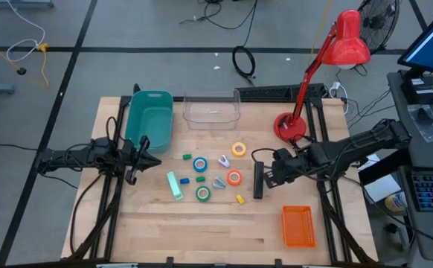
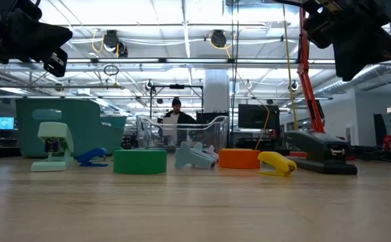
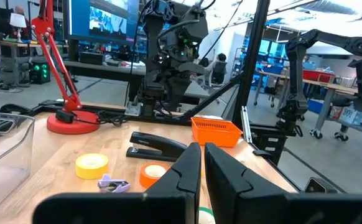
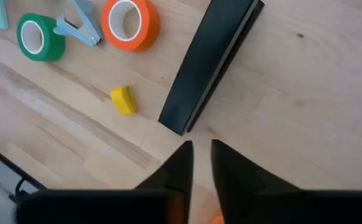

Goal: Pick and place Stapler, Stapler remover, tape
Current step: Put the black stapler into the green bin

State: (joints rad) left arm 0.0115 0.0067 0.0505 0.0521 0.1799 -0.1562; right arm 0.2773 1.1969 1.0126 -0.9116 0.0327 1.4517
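Centrally on the pale wooden table (image 1: 201, 227) lie the task's things. Four ring-shaped tape rolls with pale cores sit spread out: blue tape (image 1: 199, 164), green tape (image 1: 203, 193), orange tape (image 1: 234, 177) and yellow tape (image 1: 239, 149). A long, black, glossy stapler (image 1: 259, 180) lies flat just right of the orange roll, with a small yellow block (image 1: 240, 199) near its front end. A mint-green stapler (image 1: 174, 184), boxy and matte, lies left of the green roll. Two claw-shaped staple removers rest among the rolls, a lilac one (image 1: 224, 160) and a grey-blue one (image 1: 219, 182).

Right hand (image 1: 270, 179) hovers above the table just right of the black stapler, its dark fingers (image 4: 176, 167) nearly together with a slim gap, holding nothing. Left hand (image 1: 143, 158) hangs at the table's left side beside a teal plastic bin (image 1: 149, 117), its fingers (image 3: 187, 171) likewise almost closed and empty.

A clear plastic box (image 1: 212, 109) stands at the far edge, an orange mesh basket (image 1: 298, 225) at the near right, and a red desk lamp (image 1: 328, 67) on a round base at the far right.
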